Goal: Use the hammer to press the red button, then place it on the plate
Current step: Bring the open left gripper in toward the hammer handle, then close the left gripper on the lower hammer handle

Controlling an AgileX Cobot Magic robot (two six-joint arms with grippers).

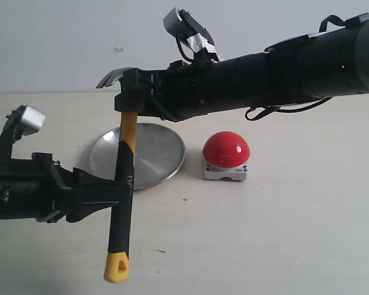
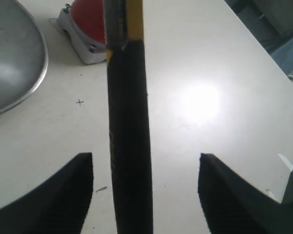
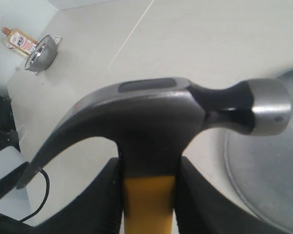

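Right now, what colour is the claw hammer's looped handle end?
Hammer's looped end: yellow; clearest in exterior view.

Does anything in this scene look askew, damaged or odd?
Nothing damaged. One oddity: the right pincer grips the hammer just under its head, so the handle hangs down inside the open left pincer.

Both my arms are matte black. The right arm (image 1: 295, 64) is a thick round tube. A thin black cable (image 1: 277, 112) loops beneath it, and another black loop (image 1: 332, 21) sits at its far end. Each wrist carries a small grey camera box, one on the left (image 1: 32, 118) and one on the right (image 1: 175, 21), the latter with crinkled silver tape (image 1: 200, 43) below it. The left gripper (image 1: 124, 192) has wedge-shaped black fingers (image 2: 58, 200) with finely ribbed faces. The right gripper (image 1: 128, 101) has similar black fingers (image 3: 105, 204).
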